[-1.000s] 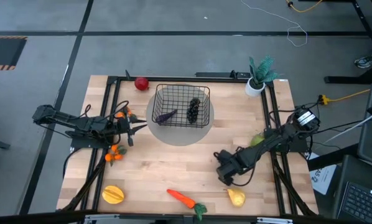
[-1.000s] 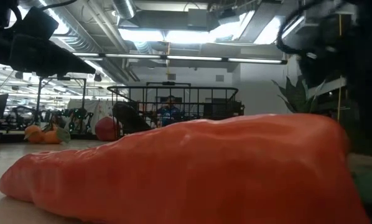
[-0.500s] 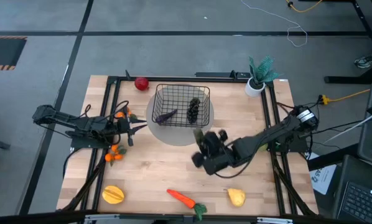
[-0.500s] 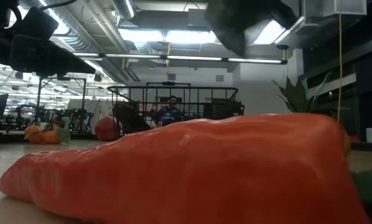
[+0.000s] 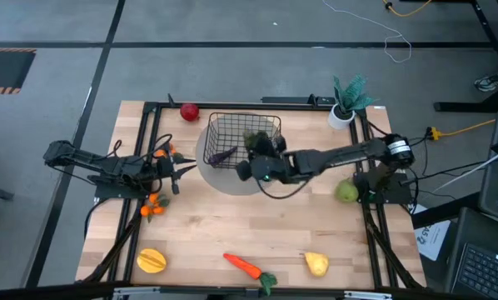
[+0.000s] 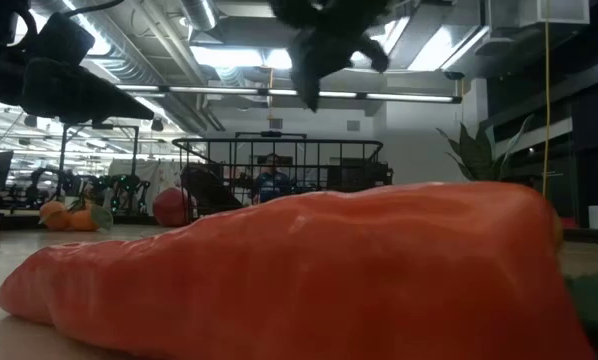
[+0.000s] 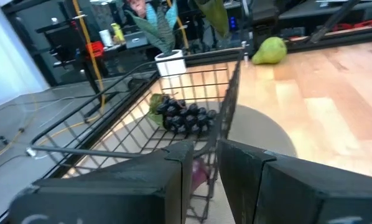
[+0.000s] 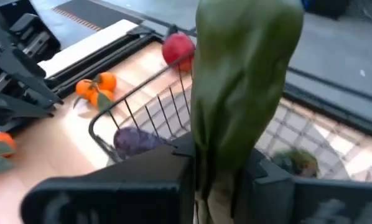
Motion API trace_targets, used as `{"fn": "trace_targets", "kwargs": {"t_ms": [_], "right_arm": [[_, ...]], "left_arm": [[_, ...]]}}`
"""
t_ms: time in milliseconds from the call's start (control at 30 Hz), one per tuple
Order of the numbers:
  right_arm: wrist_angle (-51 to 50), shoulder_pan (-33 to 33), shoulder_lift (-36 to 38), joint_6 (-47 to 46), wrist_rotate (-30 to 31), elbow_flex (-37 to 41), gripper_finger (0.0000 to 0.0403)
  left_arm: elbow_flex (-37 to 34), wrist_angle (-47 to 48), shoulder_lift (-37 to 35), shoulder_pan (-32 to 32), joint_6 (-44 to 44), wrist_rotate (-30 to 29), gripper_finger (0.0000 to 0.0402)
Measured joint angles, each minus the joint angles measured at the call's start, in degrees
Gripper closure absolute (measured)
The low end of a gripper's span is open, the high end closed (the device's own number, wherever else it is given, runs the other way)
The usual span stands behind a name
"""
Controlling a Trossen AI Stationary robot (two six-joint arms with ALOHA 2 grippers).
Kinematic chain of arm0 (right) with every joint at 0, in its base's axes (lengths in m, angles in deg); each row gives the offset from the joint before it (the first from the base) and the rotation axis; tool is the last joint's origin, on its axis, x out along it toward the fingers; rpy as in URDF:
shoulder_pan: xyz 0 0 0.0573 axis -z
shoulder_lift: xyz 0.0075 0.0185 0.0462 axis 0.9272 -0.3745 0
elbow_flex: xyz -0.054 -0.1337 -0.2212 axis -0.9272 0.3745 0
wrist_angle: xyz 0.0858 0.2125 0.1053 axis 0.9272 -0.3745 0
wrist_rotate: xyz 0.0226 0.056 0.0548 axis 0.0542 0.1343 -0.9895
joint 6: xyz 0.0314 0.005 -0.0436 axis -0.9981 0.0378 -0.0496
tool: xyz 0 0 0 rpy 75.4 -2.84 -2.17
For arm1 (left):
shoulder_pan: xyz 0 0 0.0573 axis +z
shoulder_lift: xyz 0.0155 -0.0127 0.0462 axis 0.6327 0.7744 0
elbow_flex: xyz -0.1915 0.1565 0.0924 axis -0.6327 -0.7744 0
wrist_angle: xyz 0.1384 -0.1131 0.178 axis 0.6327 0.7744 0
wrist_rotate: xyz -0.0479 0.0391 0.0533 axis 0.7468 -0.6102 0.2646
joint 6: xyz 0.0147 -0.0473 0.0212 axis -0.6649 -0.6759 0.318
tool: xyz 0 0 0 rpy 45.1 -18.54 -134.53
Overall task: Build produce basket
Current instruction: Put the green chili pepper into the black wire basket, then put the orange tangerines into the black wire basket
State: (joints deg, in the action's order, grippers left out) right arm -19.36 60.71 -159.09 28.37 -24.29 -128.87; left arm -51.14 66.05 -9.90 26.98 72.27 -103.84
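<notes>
Basket [image 5: 243, 142] sits near the far edge of the table [image 5: 232, 225], about mid-width, on a grey round mat [image 5: 232, 185]. Inside it: purple eggplant [image 5: 221, 155] on the left half, dark grapes [image 7: 185, 116] toward the right. Two items in, so roughly a quarter done by my count.

Right gripper [image 5: 261, 158] hangs over the basket's near-right part, fingers clamped on the green leafy vegetable, which stands roughly upright in the grip. Looks like the drop-in step; leafy vegetable not yet released.

Left outside the basket: red apple [image 5: 189, 111] by the far-left corner, just off the basket; small oranges [image 5: 152, 206] and another orange bunch [image 5: 164, 152] along the left edge; yellow-orange fruit [image 5: 151, 260] near the near-left corner; carrot [image 5: 243, 266] at the near edge, mid-width; yellow pear [image 5: 316, 263] further right along the near edge; green pear [image 5: 346, 192] near the right edge.

Left gripper [image 5: 178, 171] waits at the left side, pointing at the basket, empty, fingers nearly together with a narrow gap.

White pot with teal plant [image 5: 349, 100] stands at the far-right corner, not produce.
</notes>
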Motion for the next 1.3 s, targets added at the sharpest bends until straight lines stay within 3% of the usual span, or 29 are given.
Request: {"fn": "trace_targets", "kwargs": {"t_ms": [167, 333, 767, 1133, 1300], "right_arm": [[8.37, 4.17, -4.1, 7.93, -3.86, -0.04, 0.0365], [12.74, 7.08, -7.19, 6.51, -7.98, -0.11, 0.0357], [13.67, 8.9, -9.54, 6.5, -12.84, -0.09, 0.0205], [12.24, 8.42, -6.59, 6.43, -12.89, -0.07, 0.0195], [6.39, 6.65, -2.7, 4.59, -13.08, -0.07, 0.0194]], "left_arm": [[0.0, 0.0, 0.02, 0.0, -0.03, -2.78, 0.0337], [0.01, 0.0, 0.02, 0.0, -0.03, -2.83, 0.0337], [0.02, -0.02, 0.02, 0.0, 0.0, -3.44, 0.0337], [0.01, -0.02, 0.0, 0.0, 0.0, -3.48, 0.0337], [0.02, -0.01, 0.01, 0.0, 0.0, -3.49, 0.0337]]}}
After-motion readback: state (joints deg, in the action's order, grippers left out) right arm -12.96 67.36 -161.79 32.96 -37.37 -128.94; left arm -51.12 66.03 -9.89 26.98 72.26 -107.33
